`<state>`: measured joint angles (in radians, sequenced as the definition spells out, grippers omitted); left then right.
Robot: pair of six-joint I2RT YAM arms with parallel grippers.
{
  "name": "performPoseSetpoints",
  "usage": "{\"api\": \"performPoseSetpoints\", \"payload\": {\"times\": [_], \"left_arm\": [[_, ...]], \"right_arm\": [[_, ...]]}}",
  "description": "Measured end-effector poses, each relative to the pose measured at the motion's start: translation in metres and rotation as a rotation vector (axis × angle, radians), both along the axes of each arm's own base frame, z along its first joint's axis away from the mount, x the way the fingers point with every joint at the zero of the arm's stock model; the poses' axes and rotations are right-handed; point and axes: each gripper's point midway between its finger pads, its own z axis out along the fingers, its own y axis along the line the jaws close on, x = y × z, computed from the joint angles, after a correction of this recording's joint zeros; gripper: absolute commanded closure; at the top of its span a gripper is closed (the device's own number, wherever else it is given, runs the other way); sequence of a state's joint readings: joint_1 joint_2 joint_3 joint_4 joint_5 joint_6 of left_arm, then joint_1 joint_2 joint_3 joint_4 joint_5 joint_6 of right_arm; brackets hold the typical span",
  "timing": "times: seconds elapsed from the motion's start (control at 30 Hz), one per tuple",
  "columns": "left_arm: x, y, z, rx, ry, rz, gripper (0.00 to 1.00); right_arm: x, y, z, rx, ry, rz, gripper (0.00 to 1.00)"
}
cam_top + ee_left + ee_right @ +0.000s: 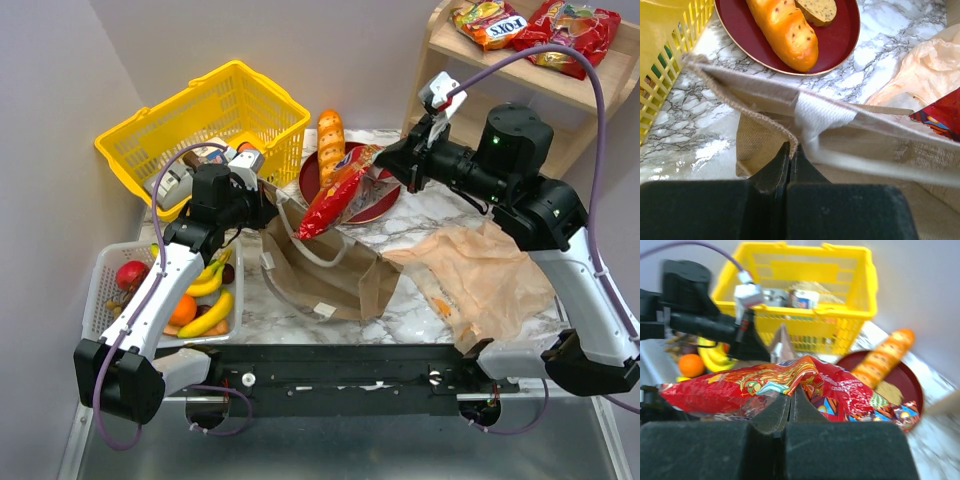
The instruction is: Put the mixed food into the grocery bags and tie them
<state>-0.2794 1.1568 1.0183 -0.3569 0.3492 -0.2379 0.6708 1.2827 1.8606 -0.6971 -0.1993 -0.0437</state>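
The brown paper bag (330, 275) lies open in the middle of the table, with a white rope handle (822, 117). My left gripper (268, 215) (791, 148) is shut on the bag's rim at its left corner and holds it up. Just above the bag's mouth hangs a shiny red and orange crisp packet (340, 190) (755, 385), with my right gripper (388, 160) (792, 390) shut on its edge. The tan plastic bag (480, 275) (920, 75) lies crumpled to the right. A small brown bun (817, 10) sits on the red plate (840, 40).
A long orange-brown loaf (330, 135) lies on the red plate (385, 205). The yellow basket (215, 120) with boxed goods stands at the back left. A white mesh tray (105, 285) at the front left holds bananas (210, 315) and fruit. A wooden shelf (470, 60) at the back right carries more crisp packets (565, 30).
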Motion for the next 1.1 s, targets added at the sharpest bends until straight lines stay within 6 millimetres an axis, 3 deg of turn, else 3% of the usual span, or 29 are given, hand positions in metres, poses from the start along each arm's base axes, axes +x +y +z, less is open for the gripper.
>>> {"api": "performPoseSetpoints", "payload": {"times": [0.27, 0.57, 0.73, 1.1], "left_arm": [[0.000, 0.000, 0.000, 0.001, 0.000, 0.000, 1.00], [0.002, -0.001, -0.001, 0.000, 0.000, -0.001, 1.00], [0.004, -0.002, -0.003, -0.004, 0.002, -0.005, 1.00], [0.007, -0.007, -0.005, -0.019, 0.009, -0.019, 1.00]], "right_arm": [[-0.027, 0.037, 0.020, 0.070, -0.061, 0.148, 0.99], [-0.035, 0.049, 0.033, 0.116, -0.092, 0.182, 0.99], [-0.039, 0.056, 0.031, 0.121, -0.091, 0.192, 0.99], [-0.044, 0.058, 0.043, 0.148, -0.117, 0.204, 0.99]]}}
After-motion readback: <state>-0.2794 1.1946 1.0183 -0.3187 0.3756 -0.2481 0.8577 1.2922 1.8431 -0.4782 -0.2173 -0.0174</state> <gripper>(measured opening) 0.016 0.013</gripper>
